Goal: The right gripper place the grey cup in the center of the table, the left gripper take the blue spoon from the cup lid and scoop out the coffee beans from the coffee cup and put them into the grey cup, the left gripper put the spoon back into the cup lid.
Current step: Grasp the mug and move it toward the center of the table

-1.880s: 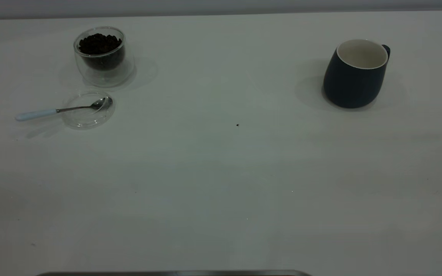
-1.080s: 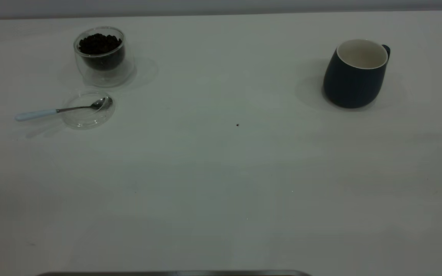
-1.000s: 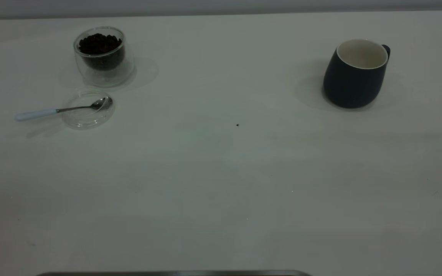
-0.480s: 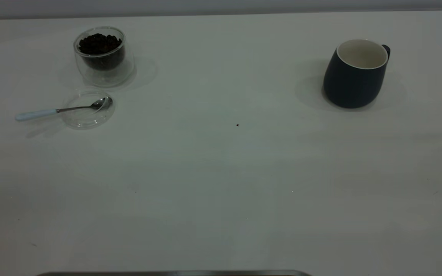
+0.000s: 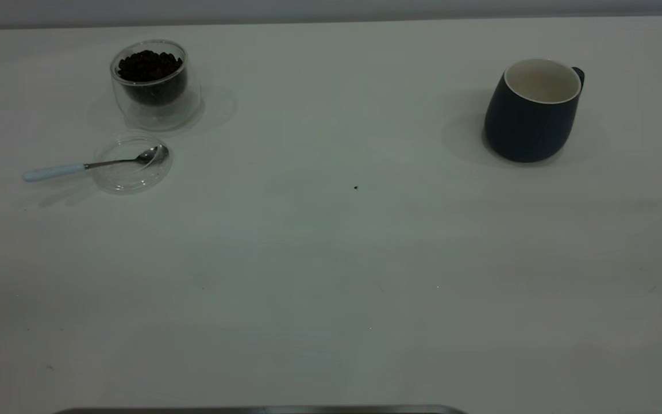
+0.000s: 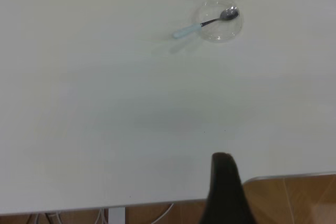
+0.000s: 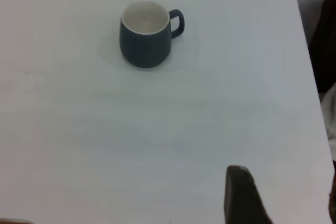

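Need to bring the grey cup from the far right of the desk to the middle first. Leaves the spoon resting with its bowl in the lid and its handle sticking out, easy to grab, just beside the glass cup of beans. Cannot tell wide or narrow for the left tool and right tool, both back near the desk edge.

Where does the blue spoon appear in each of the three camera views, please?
Exterior view: the blue spoon lies at the left, its bowl on the cup lid, in front of the coffee cup.
Left wrist view: the spoon is far from the camera, near the frame's upper edge.
Right wrist view: it is not in the picture.
Shared landmark: the cup lid under the spoon's bowl.
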{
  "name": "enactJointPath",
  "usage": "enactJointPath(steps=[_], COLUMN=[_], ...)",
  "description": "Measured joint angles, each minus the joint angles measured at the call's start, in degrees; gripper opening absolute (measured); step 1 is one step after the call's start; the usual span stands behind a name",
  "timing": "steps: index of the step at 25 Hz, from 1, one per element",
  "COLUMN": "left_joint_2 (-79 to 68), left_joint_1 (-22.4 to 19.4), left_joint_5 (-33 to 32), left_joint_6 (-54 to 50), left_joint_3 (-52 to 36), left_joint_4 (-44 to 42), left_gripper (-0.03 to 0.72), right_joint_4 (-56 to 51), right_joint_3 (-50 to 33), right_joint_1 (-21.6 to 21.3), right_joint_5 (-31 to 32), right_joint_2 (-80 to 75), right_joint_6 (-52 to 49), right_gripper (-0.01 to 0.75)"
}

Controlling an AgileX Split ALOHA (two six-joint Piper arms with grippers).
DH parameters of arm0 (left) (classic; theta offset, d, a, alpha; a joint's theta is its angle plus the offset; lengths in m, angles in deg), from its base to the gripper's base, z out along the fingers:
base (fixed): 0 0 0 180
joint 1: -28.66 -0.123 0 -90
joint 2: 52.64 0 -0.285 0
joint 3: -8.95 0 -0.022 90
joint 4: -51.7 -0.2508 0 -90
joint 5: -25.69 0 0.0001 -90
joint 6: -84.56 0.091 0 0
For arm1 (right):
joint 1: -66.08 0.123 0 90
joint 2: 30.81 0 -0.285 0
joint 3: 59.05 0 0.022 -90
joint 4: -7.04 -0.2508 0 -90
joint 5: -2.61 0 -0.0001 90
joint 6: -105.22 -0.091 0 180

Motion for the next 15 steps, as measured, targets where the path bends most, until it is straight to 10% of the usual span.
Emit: enactJointPath(steps=[15], left_joint_2=[0.0], left_joint_1=[0.0], left_joint_5=[0.0], left_joint_6=[0.0], left_joint_3=[0.0], left_joint_4=[0.0], left_gripper=[0.592], right_joint_4=[2.8], right_joint_3=[7.3], right_joint_1=[0.0], right_joint_5=[-15.1], right_joint_2=[-45.4], right_joint_6=[14.5], right_gripper=[0.363])
